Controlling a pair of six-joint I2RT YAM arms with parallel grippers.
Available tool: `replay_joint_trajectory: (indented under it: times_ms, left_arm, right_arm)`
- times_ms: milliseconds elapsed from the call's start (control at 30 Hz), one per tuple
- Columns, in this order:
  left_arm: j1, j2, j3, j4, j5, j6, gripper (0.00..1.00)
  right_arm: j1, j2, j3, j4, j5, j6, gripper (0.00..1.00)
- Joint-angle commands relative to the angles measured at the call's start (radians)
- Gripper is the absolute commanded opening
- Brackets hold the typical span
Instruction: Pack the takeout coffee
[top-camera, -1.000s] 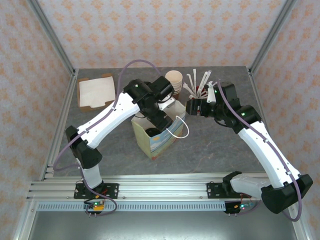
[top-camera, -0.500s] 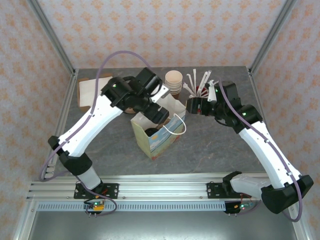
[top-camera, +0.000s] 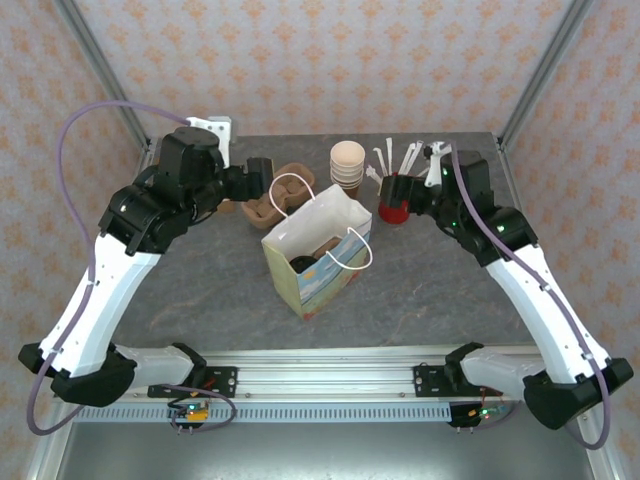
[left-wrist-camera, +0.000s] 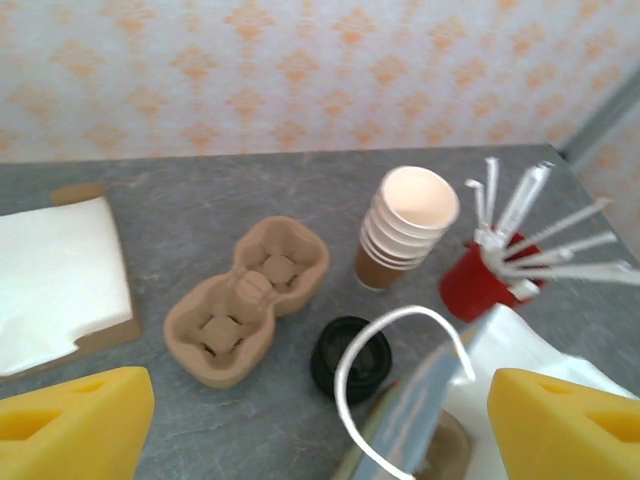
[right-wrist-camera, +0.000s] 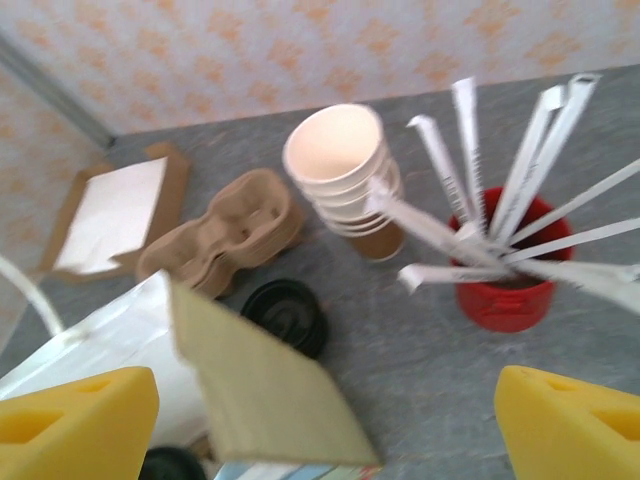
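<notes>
While the coffee cup (top-camera: 305, 264) seemingly sits inside the bag (top-camera: 312, 215), left gripper (left-wrist-camera: 320, 425) and right gripper (right-wrist-camera: 325, 420) hang open, empty, at eleven and two o'clock; packing looks nearly complete, perhaps needing handles gathered.

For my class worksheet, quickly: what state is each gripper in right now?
Left gripper: open, holding nothing.
Right gripper: open, holding nothing.

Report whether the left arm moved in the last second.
Yes. The left arm swung left, its jaws leaving the mouth of the white paper bag for the brown pulp cup carrier.
</notes>
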Motion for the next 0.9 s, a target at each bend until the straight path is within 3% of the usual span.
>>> replay_joint_trajectory:
  times_ms: [0, 267, 433, 633, 867]
  left_arm:
    - [0.031, 0.013, -0.035, 0.077, -0.066, -0.079, 0.87]
    - [0.047, 0.010, -0.093, 0.133, -0.033, -0.073, 0.88]
    - [0.048, 0.005, -0.104, 0.129, -0.027, -0.057, 0.88]
    - [0.049, 0.006, -0.112, 0.118, -0.009, -0.046, 0.88]
    - [0.050, 0.006, -0.115, 0.117, 0.004, -0.042, 0.89]
  right_arm:
    - [-0.076, 0.100, 0.055, 0.019, 0.083, -0.013, 0.86]
    - [-0.119, 0.406, 0.220, -0.048, 0.024, -0.065, 0.72]
    - [-0.120, 0.531, 0.288, -0.084, 0.064, -0.085, 0.59]
    - [-0.119, 0.577, 0.281, -0.094, 0.083, -0.089, 0.42]
    - [-0.118, 0.583, 0.269, -0.114, 0.089, -0.088, 0.30]
